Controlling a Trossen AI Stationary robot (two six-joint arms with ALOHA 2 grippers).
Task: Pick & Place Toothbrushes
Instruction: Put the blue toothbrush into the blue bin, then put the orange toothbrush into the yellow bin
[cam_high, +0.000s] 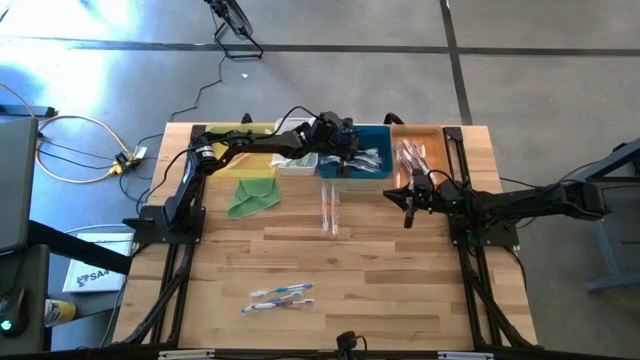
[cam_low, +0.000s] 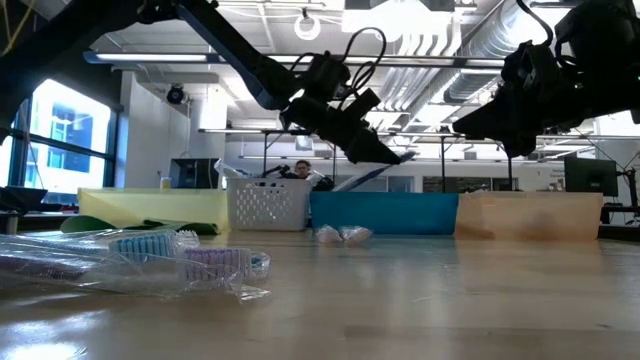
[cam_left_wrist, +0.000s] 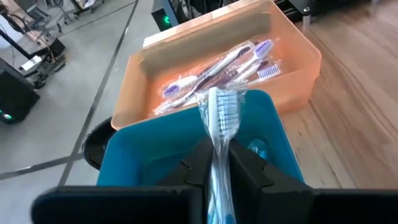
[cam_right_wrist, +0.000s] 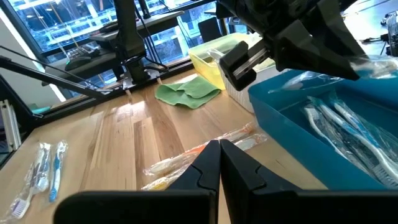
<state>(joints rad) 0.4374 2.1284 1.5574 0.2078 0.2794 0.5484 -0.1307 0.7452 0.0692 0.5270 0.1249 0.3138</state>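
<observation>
The wooden surface (cam_high: 400, 260) carries four bins in a row along its far edge: yellow (cam_high: 240, 160), white (cam_high: 297, 163), blue (cam_high: 375, 178) and orange (cam_high: 432, 135). A folded green cloth (cam_high: 250, 198) lies just in front of the yellow bin.

The left arm reaches across from the left side, and the left claw (cam_left_wrist: 216, 163) hangs above the blue bin. Its fingers (cam_left_wrist: 252, 171) stand narrow and grip a blue-white toothbrush (cam_left_wrist: 221, 118) in a clear wrapper. The long axis of this toothbrush runs straight out along the fingers, and the bristle head points toward the orange bin.

The right claw (cam_right_wrist: 219, 163) hovers over the surface in front of the orange bin, with its fingers pressed together and holding nothing.

More wrapped toothbrushes (cam_right_wrist: 348, 134) lie in the blue bin, roughly parallel along its length. Others, with purple heads (cam_left_wrist: 217, 65), lie in the orange bin. Two orange-yellow ones (cam_high: 329, 208) lie side by side on the surface just in front of the blue bin, with their long axis pointing toward the bins. Two blue-white ones (cam_high: 280, 297) lie near the front edge, well apart from the bins, with their long axis running left to right.
</observation>
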